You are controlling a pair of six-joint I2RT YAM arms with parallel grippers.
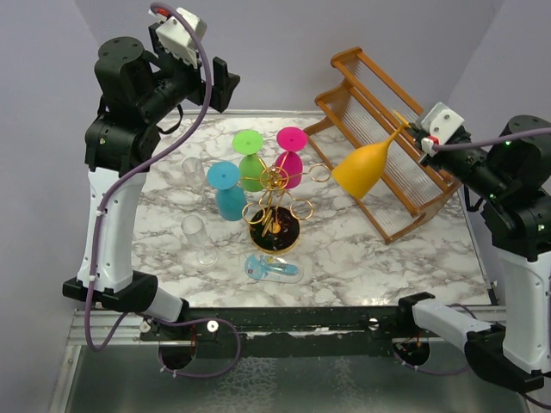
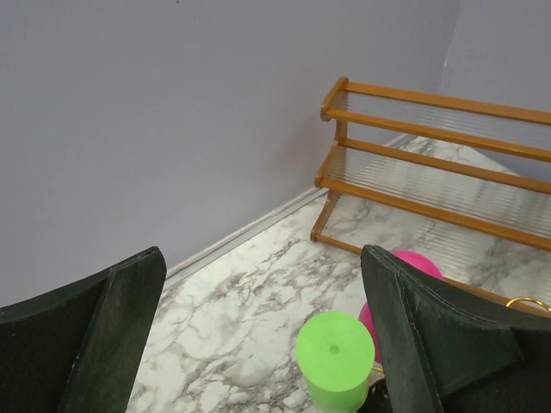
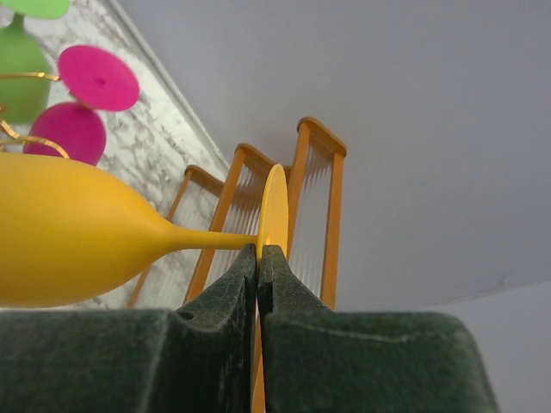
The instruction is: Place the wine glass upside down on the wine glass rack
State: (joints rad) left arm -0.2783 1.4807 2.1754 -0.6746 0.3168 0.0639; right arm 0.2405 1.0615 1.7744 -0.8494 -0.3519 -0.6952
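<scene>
**A:** From above, where do we find the yellow wine glass (image 1: 362,168)?

**B:** It is in the air to the right of the gold rack (image 1: 275,194), tilted, with its bowl toward that rack but apart from it. The right gripper (image 1: 411,133) holds its foot. It covers part of the wooden rack (image 1: 387,120) behind.

**A:** What crowds the gold rack?

**B:** A green glass (image 1: 250,163), a pink glass (image 1: 290,159) and a blue glass (image 1: 228,194), all foot-up. They hang in loops. Two clear glasses (image 1: 200,237) to its left barely show against the marble.

**A:** And the left wrist view?

**B:** The left gripper (image 2: 261,258) is spread wide with nothing between its fingers. We see only one gold loop, at the right edge.

**A:** And the right wrist view?

**B:** The pads (image 3: 224,301) are clamped on the yellow foot's thin edge. The bowl is cut off at the left, and only scraps of gold wire show.
</scene>
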